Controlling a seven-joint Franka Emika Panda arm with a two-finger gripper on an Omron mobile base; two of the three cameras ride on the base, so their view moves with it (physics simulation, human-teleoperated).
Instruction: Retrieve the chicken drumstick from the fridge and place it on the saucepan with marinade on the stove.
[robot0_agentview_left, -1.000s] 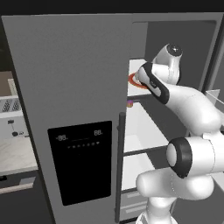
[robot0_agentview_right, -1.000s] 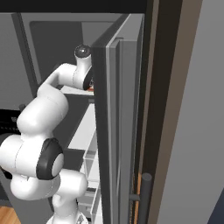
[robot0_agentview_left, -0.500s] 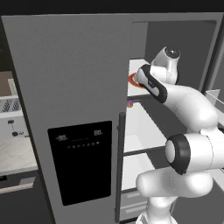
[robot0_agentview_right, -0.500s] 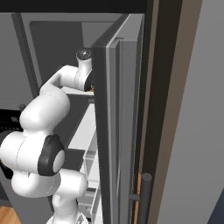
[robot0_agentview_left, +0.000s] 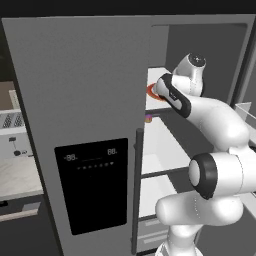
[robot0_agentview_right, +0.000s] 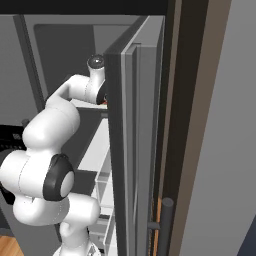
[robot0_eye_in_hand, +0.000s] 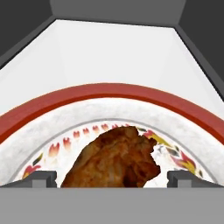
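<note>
chicken drumstick (robot0_eye_in_hand: 116, 158) | lies on red-rimmed plate (robot0_eye_in_hand: 52, 109), between the spread tips of end effector (robot0_eye_in_hand: 112, 177), jaws apart, nothing held, straddling for a grasp | plate on white fridge shelf (robot0_eye_in_hand: 118, 52) | fridge (robot0_agentview_left: 90, 100) door open for reach

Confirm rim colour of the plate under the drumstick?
Red rim on the plate, white inside with small red-orange motifs; clearest in the hand view.

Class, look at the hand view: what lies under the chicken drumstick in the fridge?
The drumstick lies on a white plate with a red rim and painted border, on a white fridge shelf. The plate's centre is covered by the meat.
</note>
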